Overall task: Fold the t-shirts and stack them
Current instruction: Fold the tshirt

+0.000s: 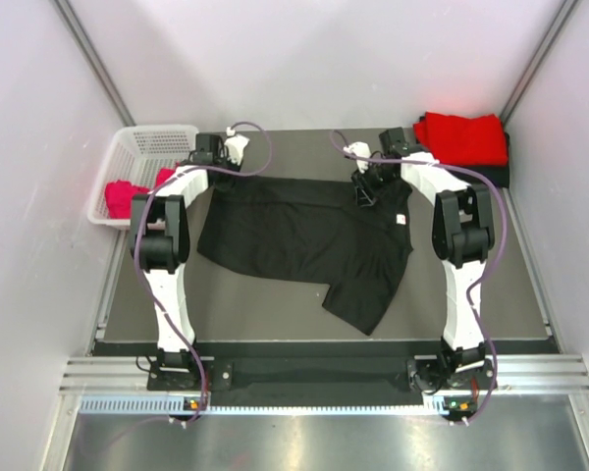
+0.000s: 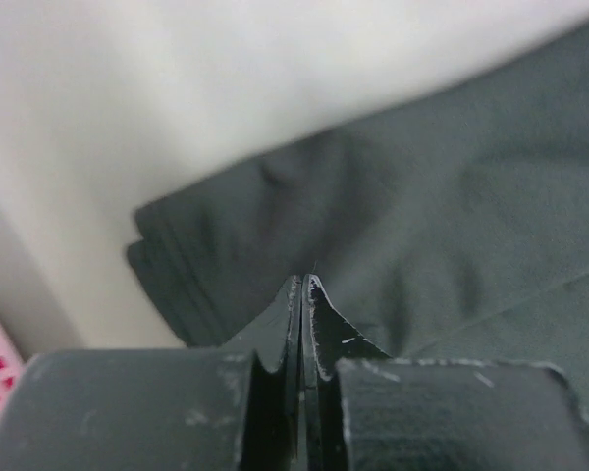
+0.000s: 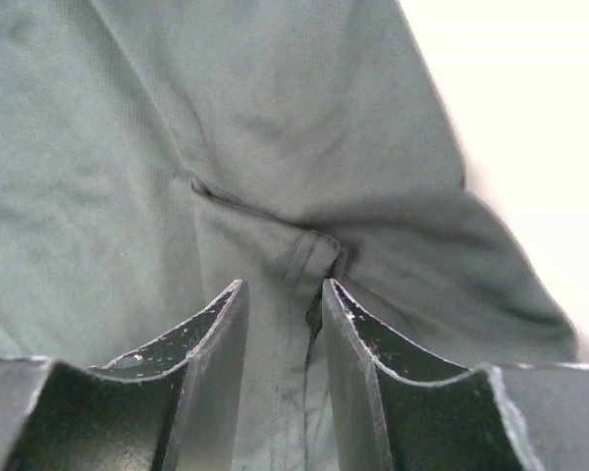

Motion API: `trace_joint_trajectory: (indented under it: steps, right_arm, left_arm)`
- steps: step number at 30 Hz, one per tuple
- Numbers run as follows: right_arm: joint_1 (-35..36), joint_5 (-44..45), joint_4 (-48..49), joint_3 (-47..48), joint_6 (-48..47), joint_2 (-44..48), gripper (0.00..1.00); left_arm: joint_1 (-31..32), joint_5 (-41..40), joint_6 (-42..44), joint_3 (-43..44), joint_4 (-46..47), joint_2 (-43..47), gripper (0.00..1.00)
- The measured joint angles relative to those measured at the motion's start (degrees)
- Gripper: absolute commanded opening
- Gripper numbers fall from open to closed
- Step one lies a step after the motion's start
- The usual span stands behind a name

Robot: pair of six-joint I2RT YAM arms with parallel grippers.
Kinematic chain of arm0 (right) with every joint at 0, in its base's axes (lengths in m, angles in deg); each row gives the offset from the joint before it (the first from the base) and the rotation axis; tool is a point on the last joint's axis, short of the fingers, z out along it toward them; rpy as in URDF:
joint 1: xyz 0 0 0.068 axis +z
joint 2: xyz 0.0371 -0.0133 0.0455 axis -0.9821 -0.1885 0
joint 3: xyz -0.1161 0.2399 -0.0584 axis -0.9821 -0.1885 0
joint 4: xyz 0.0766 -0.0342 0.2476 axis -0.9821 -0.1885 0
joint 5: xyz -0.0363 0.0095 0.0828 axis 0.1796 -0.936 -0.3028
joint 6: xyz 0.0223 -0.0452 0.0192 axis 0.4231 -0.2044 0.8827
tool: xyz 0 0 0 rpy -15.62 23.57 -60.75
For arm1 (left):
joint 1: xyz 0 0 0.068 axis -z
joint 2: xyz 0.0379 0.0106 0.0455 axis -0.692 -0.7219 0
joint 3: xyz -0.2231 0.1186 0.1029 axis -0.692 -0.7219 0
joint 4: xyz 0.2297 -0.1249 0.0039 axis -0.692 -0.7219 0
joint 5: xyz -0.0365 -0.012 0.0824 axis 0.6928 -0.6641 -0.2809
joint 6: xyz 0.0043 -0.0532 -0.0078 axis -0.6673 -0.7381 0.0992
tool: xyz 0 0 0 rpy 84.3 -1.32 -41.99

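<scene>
A large black t-shirt (image 1: pixel 294 235) lies spread across the middle of the table, a small white tag (image 1: pixel 401 222) near its right side. My left gripper (image 1: pixel 219 169) is at the shirt's far left corner. In the left wrist view its jaws (image 2: pixel 302 282) are pressed together, with the tips down in the black t-shirt's cloth (image 2: pixel 422 216). My right gripper (image 1: pixel 364 190) is at the shirt's far right part. There its jaws (image 3: pixel 285 285) stand apart, straddling a stitched hem fold (image 3: pixel 316 253) of the black cloth.
A white lattice basket (image 1: pixel 145 147) at the far left holds red cloth (image 1: pixel 126 197). At the back right a folded red shirt (image 1: pixel 461 137) rests on a black one (image 1: pixel 501 175). Side walls close in the table on both sides.
</scene>
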Motion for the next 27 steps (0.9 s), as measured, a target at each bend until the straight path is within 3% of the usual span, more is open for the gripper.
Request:
trace_joint_trajectory:
  steps: [6, 12, 21, 27]
  right_arm:
    - [-0.07, -1.03, 0.04, 3.56, 0.46, -3.17, 0.35]
    - [-0.70, -2.25, 0.00, 4.09, 0.90, -4.74, 0.14]
    - [-0.79, -3.15, -0.28, 4.02, 1.49, -4.28, 0.15]
    - [0.13, -2.93, 0.04, -1.75, 2.60, 2.36, 0.16]
  left_arm:
    - [0.90, -0.46, 0.70, -1.88, -0.13, 0.00, 0.00]
    - [1.25, -1.66, 1.57, -2.60, -0.15, 0.00, 0.00]
    - [1.49, -2.82, 2.54, -2.64, 0.00, 0.00, 0.00]
    - [1.73, -2.86, 2.54, -2.64, 0.15, 0.00, 0.00]
